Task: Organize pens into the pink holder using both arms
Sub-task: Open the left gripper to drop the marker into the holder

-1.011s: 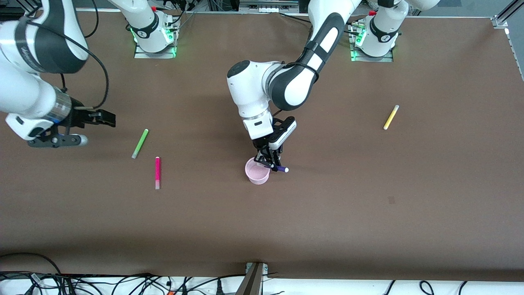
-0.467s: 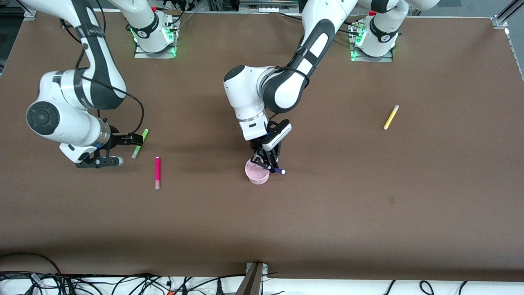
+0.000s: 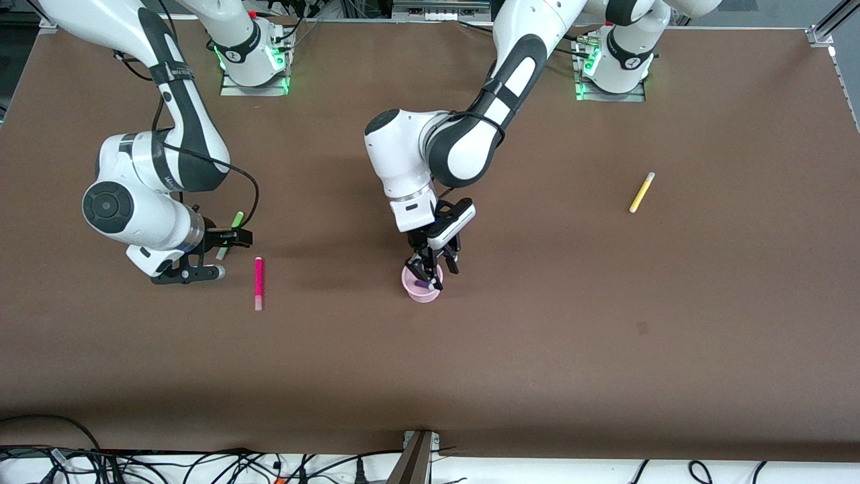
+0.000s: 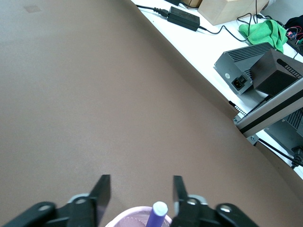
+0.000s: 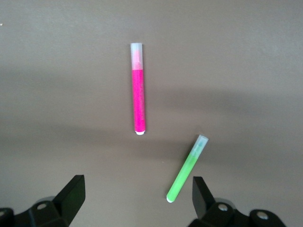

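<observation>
Brown matting covers the whole tabletop [image 3: 605, 336], and near its middle stands the pink holder [image 3: 423, 290] with the purple pen [image 4: 156, 215] already inside it, pale tip up and leaning on the rim. Directly over the holder hangs the left hand [image 3: 433, 267], its fingers [image 4: 101, 191] spread apart on either side of the pen and touching nothing, so the pen looks released. Toward the right arm's end of the tabletop lie the green pen [image 5: 187, 168] and the pink pen [image 5: 138, 88], near each other but apart. Over the green pen hangs the right hand [image 3: 216, 254], fingers wide and empty. In the front view the green pen's long axis runs roughly from one o'clock to seven o'clock, most of it hidden under that hand, while the pink pen lies along twelve to six, at about four o'clock from the hand and nearer the front camera. I judge the pink pen the likelier next pick for this arm. Well apart, at the left arm's end, the yellow pen [image 3: 641, 192] lies tilted toward one o'clock, nearer the left arm.
</observation>
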### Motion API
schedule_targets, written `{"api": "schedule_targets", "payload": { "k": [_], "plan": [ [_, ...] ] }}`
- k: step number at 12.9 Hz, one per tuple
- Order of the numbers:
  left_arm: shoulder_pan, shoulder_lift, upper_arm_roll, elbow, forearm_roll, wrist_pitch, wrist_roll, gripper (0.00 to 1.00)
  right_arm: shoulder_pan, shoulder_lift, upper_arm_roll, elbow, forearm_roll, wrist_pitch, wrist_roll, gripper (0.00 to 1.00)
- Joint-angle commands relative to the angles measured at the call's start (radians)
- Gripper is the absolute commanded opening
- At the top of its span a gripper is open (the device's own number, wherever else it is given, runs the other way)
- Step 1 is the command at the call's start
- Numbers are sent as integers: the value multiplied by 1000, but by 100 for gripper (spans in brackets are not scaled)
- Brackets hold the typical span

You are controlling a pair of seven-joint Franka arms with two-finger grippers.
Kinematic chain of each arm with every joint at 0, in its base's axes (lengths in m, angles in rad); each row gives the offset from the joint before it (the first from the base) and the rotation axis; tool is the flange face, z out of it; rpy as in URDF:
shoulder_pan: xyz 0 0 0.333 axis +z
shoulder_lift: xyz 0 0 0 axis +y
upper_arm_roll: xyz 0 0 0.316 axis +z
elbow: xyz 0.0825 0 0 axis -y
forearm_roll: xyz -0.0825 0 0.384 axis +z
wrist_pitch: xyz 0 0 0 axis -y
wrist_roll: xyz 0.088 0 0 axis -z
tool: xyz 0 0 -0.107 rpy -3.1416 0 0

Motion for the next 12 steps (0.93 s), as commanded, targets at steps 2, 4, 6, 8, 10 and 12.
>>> {"api": "schedule_targets", "payload": {
  "k": [2, 4, 6, 8, 10, 12],
  "plan": [
    [25, -37, 12, 35, -33, -9, 150, 100, 2, 17, -2, -30, 16, 38, -5, 100],
    [77, -98, 7, 24, -182, -15, 356, 100, 2, 17, -2, -78, 18, 99, 3, 100],
    [140, -179, 7, 3, -362, -68, 614, 100, 4, 29, -2, -115, 18, 173, 6, 99],
    [201, -273, 7, -47, -497, -123, 835, 100, 4, 72, -2, -113, 18, 234, 8, 99],
    [276, -348, 7, -78, -588, -204, 1042, 100, -2, 109, -2, -106, 18, 302, 8, 98],
    [357, -390, 5, -78, -651, -313, 1258, 100, 1, 145, -1, -80, 21, 325, 9, 94]
  ]
}}
